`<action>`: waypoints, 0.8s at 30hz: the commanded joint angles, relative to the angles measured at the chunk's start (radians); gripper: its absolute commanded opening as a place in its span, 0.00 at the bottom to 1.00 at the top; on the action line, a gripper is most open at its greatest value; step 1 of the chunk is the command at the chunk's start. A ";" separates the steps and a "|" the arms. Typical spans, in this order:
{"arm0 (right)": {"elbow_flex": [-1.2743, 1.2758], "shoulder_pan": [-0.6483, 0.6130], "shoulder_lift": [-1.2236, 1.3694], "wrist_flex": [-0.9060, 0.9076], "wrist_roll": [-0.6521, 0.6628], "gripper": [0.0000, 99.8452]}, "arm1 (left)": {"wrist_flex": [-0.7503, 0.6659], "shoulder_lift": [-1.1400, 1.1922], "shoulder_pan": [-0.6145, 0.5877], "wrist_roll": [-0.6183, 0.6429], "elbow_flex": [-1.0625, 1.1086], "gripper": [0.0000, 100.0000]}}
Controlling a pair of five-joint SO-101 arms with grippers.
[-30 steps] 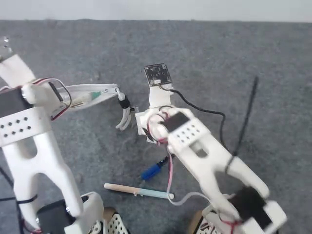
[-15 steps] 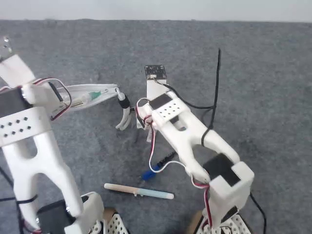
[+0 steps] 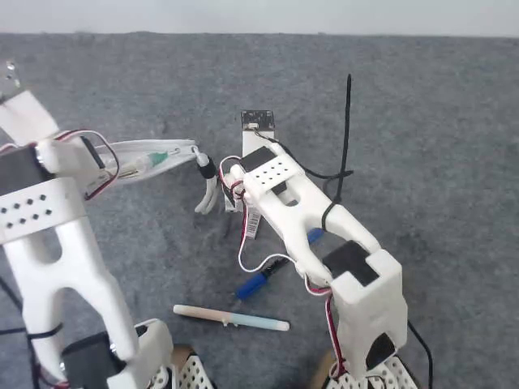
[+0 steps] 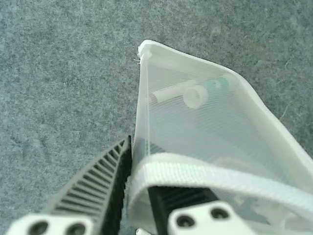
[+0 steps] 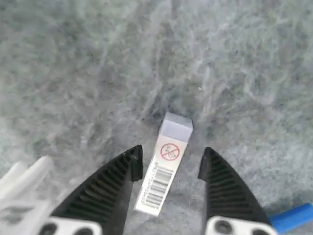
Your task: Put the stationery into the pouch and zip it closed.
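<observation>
On the grey felt tabletop [image 3: 422, 97], I am working with two arms side by side. My left gripper [image 4: 138, 193] is pinching the white mesh pouch [image 4: 210, 132] by its banded edge, with both black fingers closed on the fabric. The pouch is stretching away from that gripper toward the middle of the tabletop. A white cord [image 3: 209, 190] is hanging down from its far end. Through the mesh I am seeing a slim pen with a green end [image 4: 217, 84] and a small white round piece [image 4: 194, 96] lying against it.

My right gripper [image 5: 171, 152] is pointing down at the tabletop with its fingers spread fairly wide and gripping nothing. It is straddling the eraser [image 5: 164, 181], a white block in a printed sleeve that is lying flat on the felt. One finger is sitting just beside the eraser's long edge and the other is standing apart from it.

The blue pen [image 3: 253, 284] is lying near the eraser, partly under my right arm. The pastel pen [image 3: 231, 318] is lying farther back toward the arm bases, apart from the blue one.
</observation>
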 commanded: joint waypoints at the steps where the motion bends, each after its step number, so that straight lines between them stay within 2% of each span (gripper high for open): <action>1: -0.081 0.021 0.012 -0.007 -0.008 0.15 | -0.021 -0.006 -0.006 0.021 -0.042 0.01; 10: -0.164 0.077 0.117 0.004 -0.005 0.14 | -0.020 -0.006 -0.006 0.021 -0.042 0.01; 15: -0.166 0.061 0.119 0.004 0.017 0.00 | -0.018 -0.006 -0.006 0.021 -0.041 0.01; 24: -0.167 0.058 0.077 0.068 0.043 0.01 | -0.018 -0.006 -0.006 0.021 -0.041 0.01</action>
